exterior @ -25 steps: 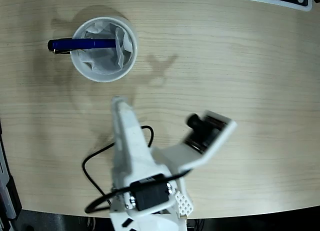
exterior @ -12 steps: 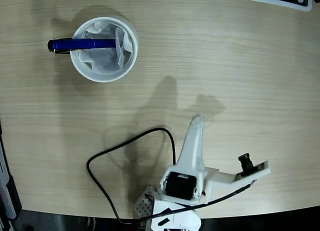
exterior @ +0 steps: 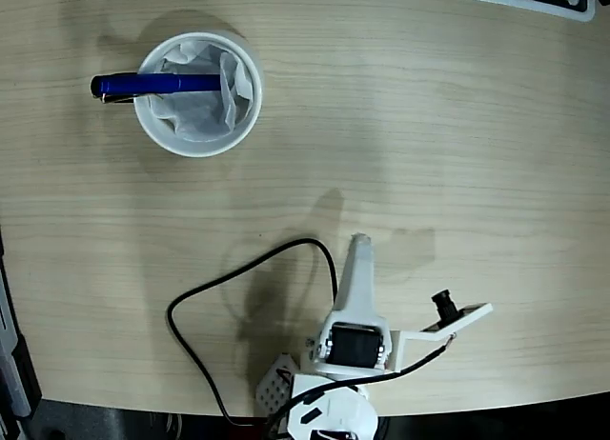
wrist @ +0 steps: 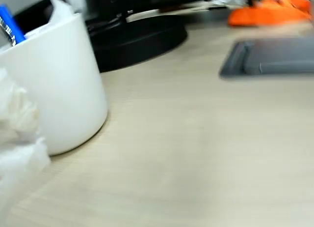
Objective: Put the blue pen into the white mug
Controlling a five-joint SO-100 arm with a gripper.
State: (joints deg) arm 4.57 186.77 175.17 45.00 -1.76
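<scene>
Across the white mug [exterior: 198, 94], glossy blue pen [exterior: 152, 84]

the mug [exterior: 198, 94] stood at the fixed view's upper left on the desk [exterior: 457, 126]. the pen [exterior: 152, 85] lay in it, one end jutting left over the rim. the arm [exterior: 355, 335] sat well apart, at the bottom edge.

blue pen [exterior: 143, 84]: tip end hidden inside white mug [exterior: 198, 140].
gripper [exterior: 359, 242]: jaw state indiscernible.
wrist view: background blurred; mug cropped at left edge.

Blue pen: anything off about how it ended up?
Yes. The blue pen isn't fully inside the white mug: in the fixed view it lies nearly level across the rim, its clip end sticking out past the left edge. Crumpled paper fills the mug.
</scene>
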